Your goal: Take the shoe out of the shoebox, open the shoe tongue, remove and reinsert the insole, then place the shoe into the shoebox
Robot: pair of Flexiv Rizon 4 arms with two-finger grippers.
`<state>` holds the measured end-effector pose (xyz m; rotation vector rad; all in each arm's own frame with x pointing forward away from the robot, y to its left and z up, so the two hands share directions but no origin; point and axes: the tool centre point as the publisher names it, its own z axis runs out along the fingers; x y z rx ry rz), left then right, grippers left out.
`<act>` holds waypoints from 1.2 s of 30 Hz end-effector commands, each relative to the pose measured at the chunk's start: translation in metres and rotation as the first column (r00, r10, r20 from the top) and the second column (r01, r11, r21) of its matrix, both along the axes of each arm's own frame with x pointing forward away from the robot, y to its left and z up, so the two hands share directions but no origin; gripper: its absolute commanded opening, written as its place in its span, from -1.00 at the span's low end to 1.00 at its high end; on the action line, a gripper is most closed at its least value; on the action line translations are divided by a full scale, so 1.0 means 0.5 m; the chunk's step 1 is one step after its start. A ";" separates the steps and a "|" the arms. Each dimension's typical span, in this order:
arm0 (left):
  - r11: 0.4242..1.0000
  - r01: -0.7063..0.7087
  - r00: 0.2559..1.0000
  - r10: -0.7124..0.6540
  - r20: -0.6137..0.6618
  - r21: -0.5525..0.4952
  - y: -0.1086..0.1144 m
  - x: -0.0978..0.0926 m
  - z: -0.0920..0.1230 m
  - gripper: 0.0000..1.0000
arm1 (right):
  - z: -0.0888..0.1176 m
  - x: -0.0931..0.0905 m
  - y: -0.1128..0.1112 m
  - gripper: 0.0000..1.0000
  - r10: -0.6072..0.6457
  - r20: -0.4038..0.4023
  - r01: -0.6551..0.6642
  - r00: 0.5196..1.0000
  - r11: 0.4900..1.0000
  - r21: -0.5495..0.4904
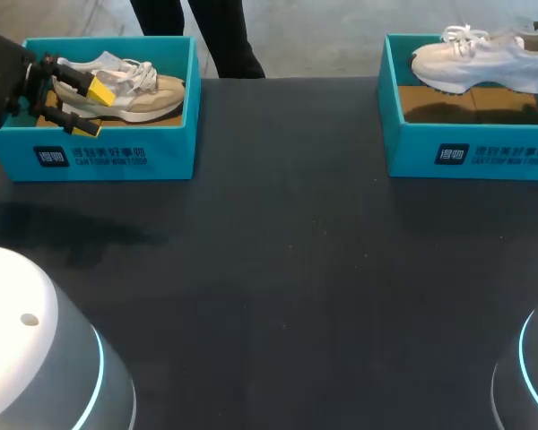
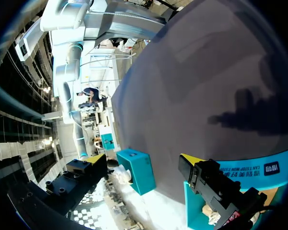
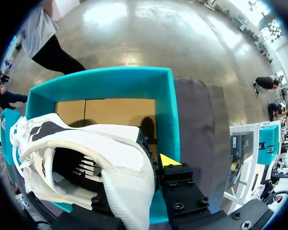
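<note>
Our right gripper [image 3: 134, 172] is clamping the heel end of the white sneaker [image 1: 484, 58], holding it just above the teal shoebox [image 1: 471, 152] at two o'clock on the table [image 1: 287, 269]. Our left gripper [image 1: 91, 107] is hanging with its fingers spread wide, gripping nothing, over the nine o'clock end of the other shoebox [image 1: 117, 157] at ten o'clock, where a beige sneaker [image 1: 134, 94] is lying.
</note>
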<state>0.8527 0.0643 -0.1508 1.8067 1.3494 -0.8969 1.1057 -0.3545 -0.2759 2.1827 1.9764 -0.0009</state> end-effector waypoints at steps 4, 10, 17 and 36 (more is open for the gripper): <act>1.000 0.000 1.000 0.000 0.002 0.000 0.000 0.000 -0.001 1.00 | -0.036 0.023 -0.007 -1.00 0.014 -0.023 -0.014 1.000 1.000 0.008; 1.000 0.000 1.000 0.000 0.002 0.000 0.000 0.000 -0.001 1.00 | -0.056 0.024 -0.004 -1.00 0.022 -0.034 -0.022 0.999 1.000 0.000; 1.000 0.000 1.000 0.000 0.002 0.000 0.000 0.000 -0.001 1.00 | -0.084 0.015 -0.001 -1.00 0.040 -0.027 -0.040 0.999 0.999 -0.007; 1.000 0.000 1.000 0.000 0.002 0.000 0.000 0.000 -0.001 1.00 | -0.128 -0.037 0.004 -1.00 0.050 -0.033 -0.050 0.998 0.999 0.012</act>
